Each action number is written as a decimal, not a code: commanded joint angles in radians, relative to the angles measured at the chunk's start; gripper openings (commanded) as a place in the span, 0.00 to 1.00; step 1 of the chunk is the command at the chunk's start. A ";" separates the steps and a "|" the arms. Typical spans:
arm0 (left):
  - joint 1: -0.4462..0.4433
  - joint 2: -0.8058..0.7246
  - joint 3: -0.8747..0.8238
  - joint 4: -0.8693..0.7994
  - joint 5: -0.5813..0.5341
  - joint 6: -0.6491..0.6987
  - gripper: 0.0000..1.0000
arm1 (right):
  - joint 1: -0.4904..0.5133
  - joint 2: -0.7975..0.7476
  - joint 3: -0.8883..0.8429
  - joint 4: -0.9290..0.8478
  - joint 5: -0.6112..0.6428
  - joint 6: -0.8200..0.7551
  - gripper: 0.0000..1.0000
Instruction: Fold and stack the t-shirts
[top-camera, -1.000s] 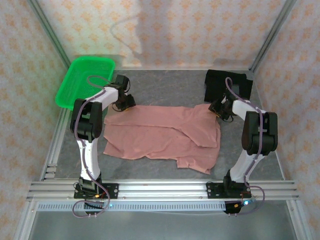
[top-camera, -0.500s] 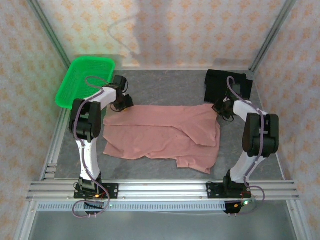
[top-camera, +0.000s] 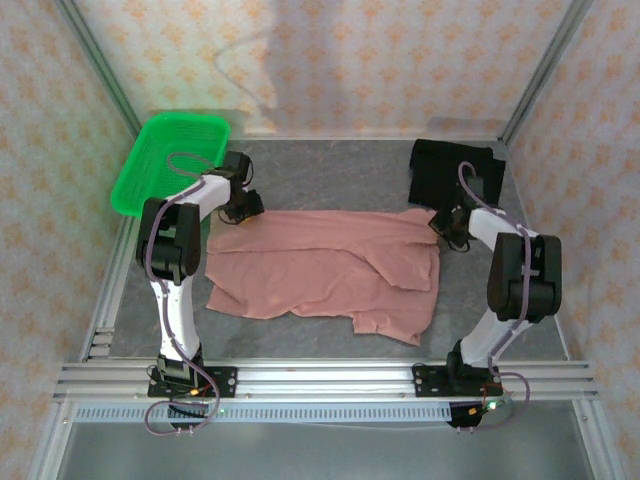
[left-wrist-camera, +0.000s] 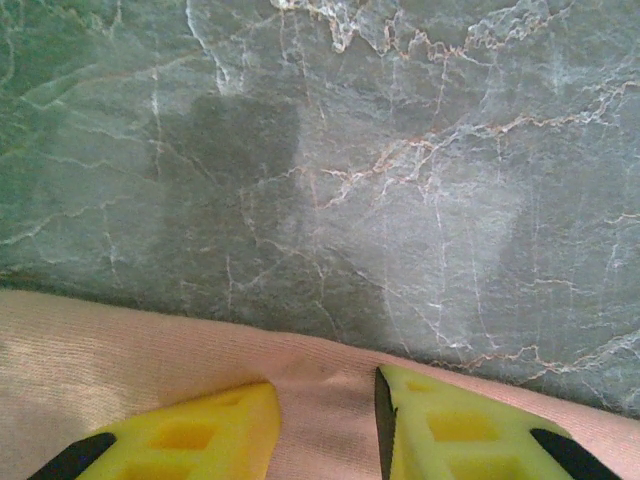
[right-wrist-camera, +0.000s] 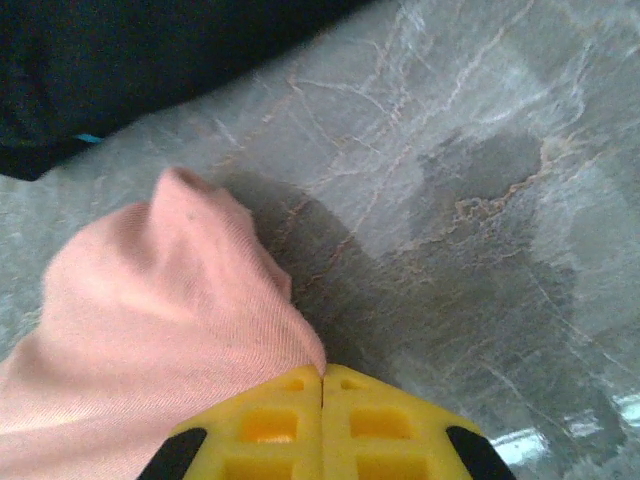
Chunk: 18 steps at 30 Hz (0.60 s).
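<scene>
The pink t-shirt lies spread across the middle of the grey table, its lower right part folded over. My left gripper sits at the shirt's far left corner. In the left wrist view its yellow fingers stand partly apart with pink cloth filling the gap, so my left gripper is open at that edge. My right gripper is at the far right corner. In the right wrist view my right gripper is shut, pinching a bunched tip of pink cloth. The black t-shirt lies at the back right.
A green mesh basket stands at the back left, just beyond the left arm. The black t-shirt lies close behind the right gripper. Bare stone-patterned table stretches between basket and black shirt. Frame posts and papered walls close in the sides and back.
My right gripper has shut on the pink shirt's far right corner and shifted slightly right and toward the front, drawing that corner outward. The left gripper has barely moved.
</scene>
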 joint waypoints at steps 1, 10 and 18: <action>0.023 0.029 -0.005 -0.071 -0.044 0.023 0.36 | -0.015 0.043 0.042 0.026 0.026 0.039 0.04; -0.012 -0.083 0.084 -0.082 0.049 -0.008 0.51 | -0.014 -0.066 0.115 -0.071 -0.002 0.013 0.51; -0.121 -0.307 0.049 -0.053 0.082 -0.093 0.65 | 0.072 -0.375 -0.009 -0.348 -0.103 -0.094 0.63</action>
